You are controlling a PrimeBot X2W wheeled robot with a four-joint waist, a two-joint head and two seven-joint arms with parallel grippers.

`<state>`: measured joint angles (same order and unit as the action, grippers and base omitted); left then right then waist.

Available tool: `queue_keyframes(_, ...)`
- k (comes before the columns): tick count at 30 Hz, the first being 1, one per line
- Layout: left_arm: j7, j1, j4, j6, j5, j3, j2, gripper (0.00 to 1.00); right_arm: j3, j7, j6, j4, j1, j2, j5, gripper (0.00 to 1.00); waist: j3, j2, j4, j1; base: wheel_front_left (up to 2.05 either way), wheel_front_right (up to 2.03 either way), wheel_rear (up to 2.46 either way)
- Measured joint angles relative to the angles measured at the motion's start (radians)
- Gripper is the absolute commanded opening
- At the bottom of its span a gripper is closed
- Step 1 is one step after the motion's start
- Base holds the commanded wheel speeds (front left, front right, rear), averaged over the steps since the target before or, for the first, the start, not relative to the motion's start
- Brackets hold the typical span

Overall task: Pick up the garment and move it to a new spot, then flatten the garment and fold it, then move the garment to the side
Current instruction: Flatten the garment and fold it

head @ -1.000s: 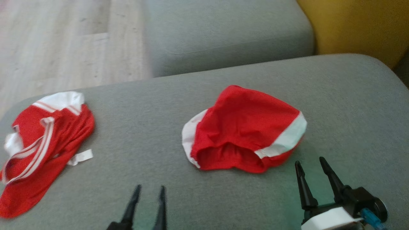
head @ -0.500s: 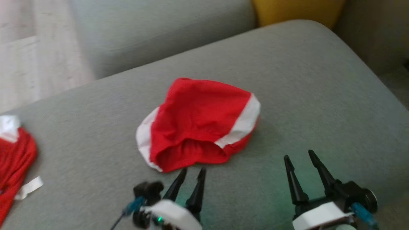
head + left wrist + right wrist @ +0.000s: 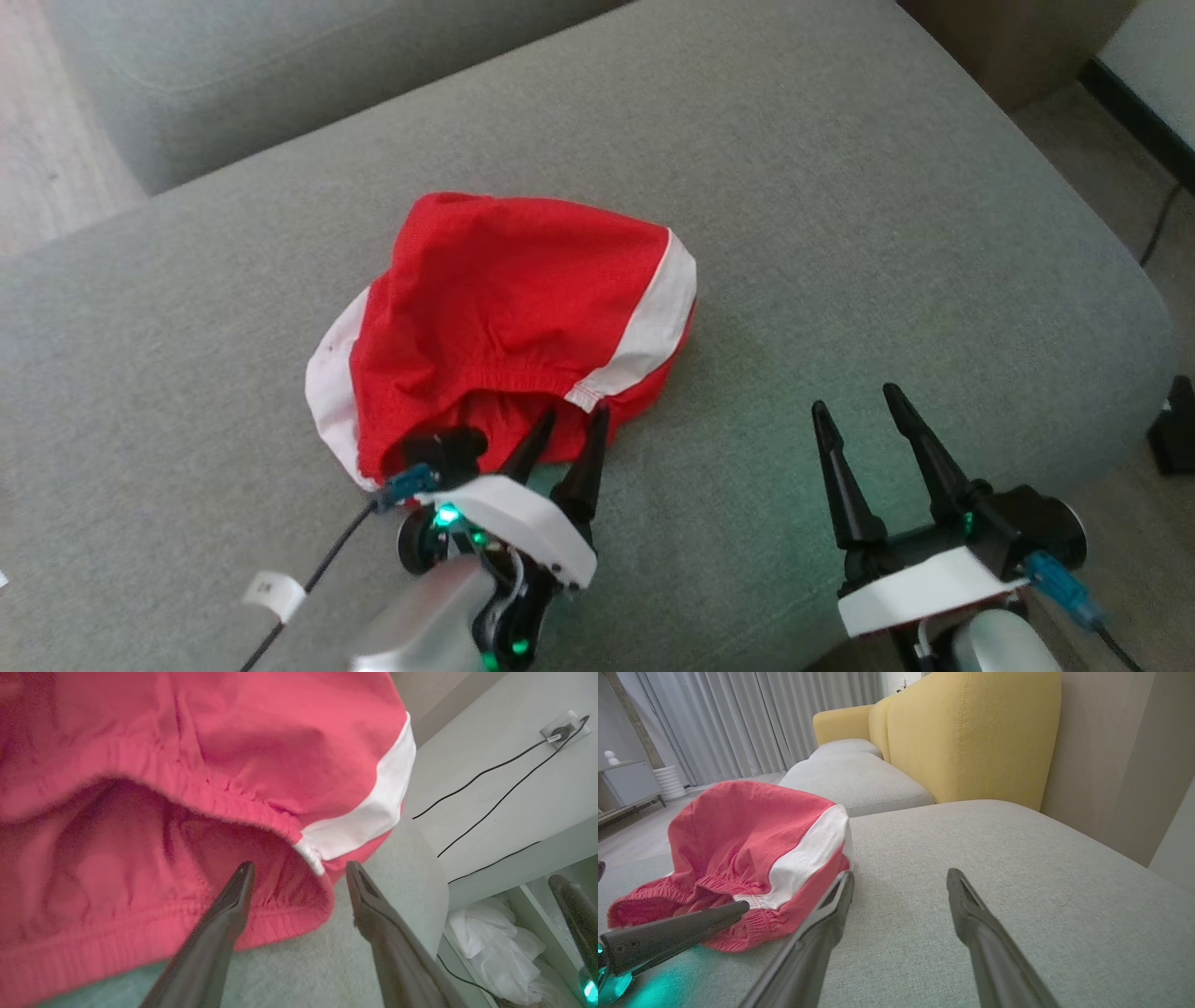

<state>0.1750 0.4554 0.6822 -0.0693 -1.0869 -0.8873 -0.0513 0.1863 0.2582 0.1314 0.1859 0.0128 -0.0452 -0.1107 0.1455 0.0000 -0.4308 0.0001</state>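
Note:
The garment [image 3: 504, 308] is a pair of red shorts with white side stripes, lying crumpled on the grey sofa cushion [image 3: 840, 187]. My left gripper [image 3: 574, 413] is open at its near edge, fingertips over the elastic waistband. In the left wrist view the garment [image 3: 233, 742] looms close, and the left gripper [image 3: 299, 864] straddles the waistband corner beside the white stripe without closing on it. My right gripper [image 3: 855, 399] is open above bare cushion to the garment's right. In the right wrist view the right gripper [image 3: 901, 873] holds nothing, with the garment [image 3: 747, 830] just to its left.
A yellow backrest [image 3: 971, 732] rises behind the cushion, and a second grey cushion [image 3: 280, 56] lies beyond. The cushion's rounded edge drops to the floor at the right, where a dark object [image 3: 1178, 425] stands. Black cables [image 3: 490, 788] and a white bag [image 3: 495, 947] lie past that edge.
The camera has swung right and down, so the other red garment at the left has left the picture. My left gripper has reached forward to the garment's waistband; both grippers stay open.

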Motion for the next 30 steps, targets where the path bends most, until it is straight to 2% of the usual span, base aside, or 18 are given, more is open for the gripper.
queue_keyframes(4,0.021,0.040,0.022,-0.001,-0.037,-0.032,0.000,1.00,0.000,0.000,0.000,-0.001,-0.005,0.000,-0.004,1.00,0.018,0.0000,-0.010,0.0000,0.00,0.00,0.00)
queue_keyframes(6,0.030,0.054,0.032,-0.001,-0.047,-0.052,0.000,0.85,0.001,0.000,0.000,0.000,-0.005,0.000,-0.004,1.00,0.023,0.0000,-0.011,0.0000,0.00,0.00,0.00)
queue_keyframes(8,0.038,0.061,0.040,-0.002,-0.058,-0.067,0.001,0.46,0.006,0.000,0.000,0.001,-0.006,0.000,-0.004,1.00,0.027,0.0000,-0.012,-0.0001,0.00,0.00,0.00)
queue_keyframes(9,0.038,0.065,0.044,-0.002,-0.059,-0.077,0.001,0.33,0.008,0.000,0.000,0.001,-0.008,0.000,-0.006,1.00,0.029,0.0000,-0.013,-0.0001,0.00,0.00,0.00)
queue_keyframes(11,0.048,0.077,0.050,-0.003,-0.065,-0.089,0.001,0.00,0.013,0.000,0.000,0.001,-0.016,0.000,-0.006,1.00,0.033,0.0000,-0.014,-0.0001,0.00,0.00,0.00)
queue_keyframes(16,0.066,0.118,0.052,-0.028,-0.059,-0.118,0.000,0.00,0.015,0.000,0.000,0.005,-0.031,0.000,-0.012,1.00,0.025,0.0000,-0.012,0.0000,0.00,0.00,0.00)
queue_keyframes(19,0.066,0.182,0.041,-0.035,-0.016,-0.146,0.000,0.00,0.020,0.000,0.000,0.007,-0.031,0.000,-0.012,1.00,0.007,0.0000,-0.012,0.0000,0.00,0.00,0.00)
queue_keyframes(27,0.069,0.583,-0.004,-0.054,0.053,-0.143,0.002,0.00,0.020,0.000,0.000,0.014,-0.017,0.000,-0.012,1.00,-0.068,0.0000,-0.019,-0.0002,0.00,0.00,0.00)
queue_keyframes(30,0.070,0.654,-0.025,-0.055,0.059,-0.142,-0.002,0.00,0.016,0.000,0.000,0.014,-0.012,0.000,-0.012,1.00,-0.084,0.0000,-0.017,-0.0002,0.00,0.00,0.00)
